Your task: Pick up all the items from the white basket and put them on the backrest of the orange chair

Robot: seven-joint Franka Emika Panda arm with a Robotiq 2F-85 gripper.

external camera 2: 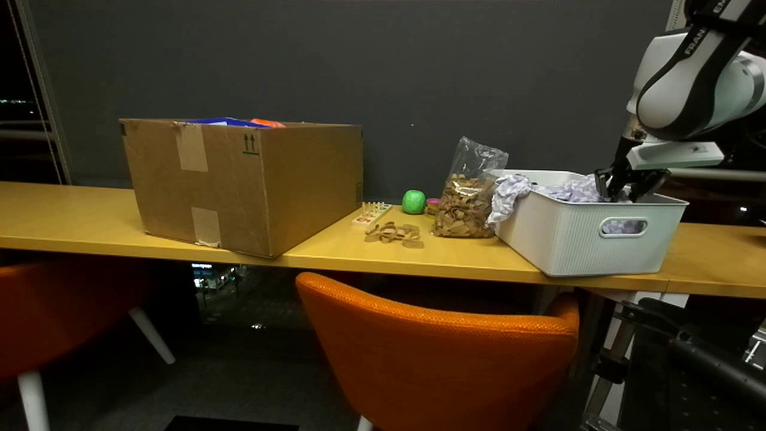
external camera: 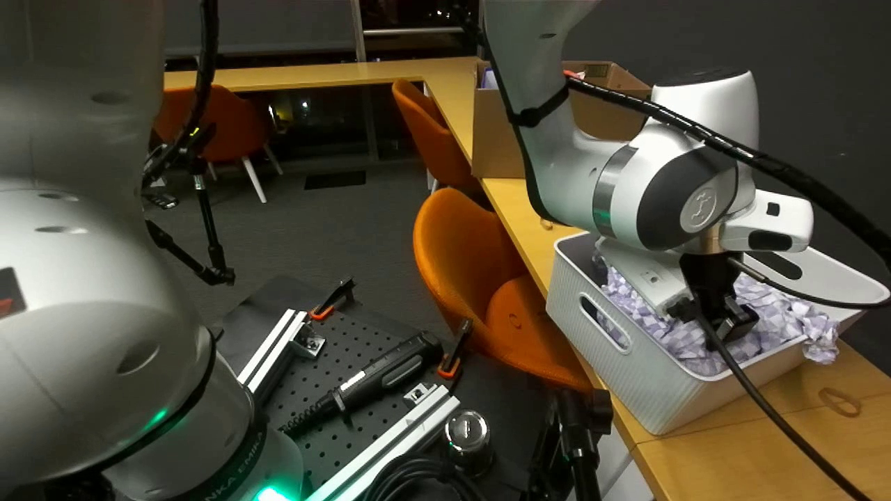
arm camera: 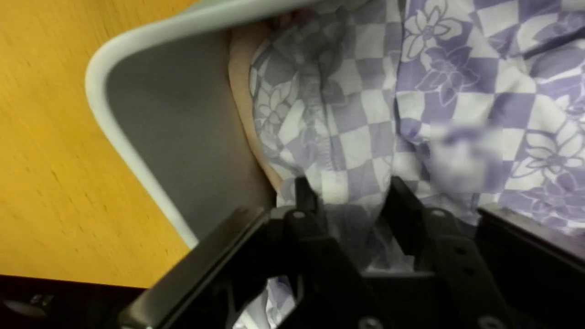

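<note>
The white basket (external camera: 640, 383) stands on the wooden table; it also shows in an exterior view (external camera 2: 574, 245) and in the wrist view (arm camera: 98, 82). Crumpled purple-and-white checked, flowered cloth (external camera: 773, 306) fills it and hangs over one end (external camera 2: 508, 194). In the wrist view the cloth (arm camera: 356, 128) lies beside a tan edge-like strip (arm camera: 242, 82). My gripper (arm camera: 349, 196) is down in the basket, also seen in both exterior views (external camera: 724, 334) (external camera 2: 622, 191). Its fingers are apart with cloth between them. The orange chair backrest (external camera: 452, 243) (external camera 2: 443, 341) is beside the table.
A cardboard box (external camera: 501, 139) (external camera 2: 311, 191) stands farther along the table. Between box and basket are a bag of brown pieces (external camera 2: 464, 209), a green ball (external camera 2: 413, 202), a pegboard (external camera 2: 371, 214) and several brown rings (external camera 2: 392, 233). A black stand (external camera: 578, 445) rises near the chair.
</note>
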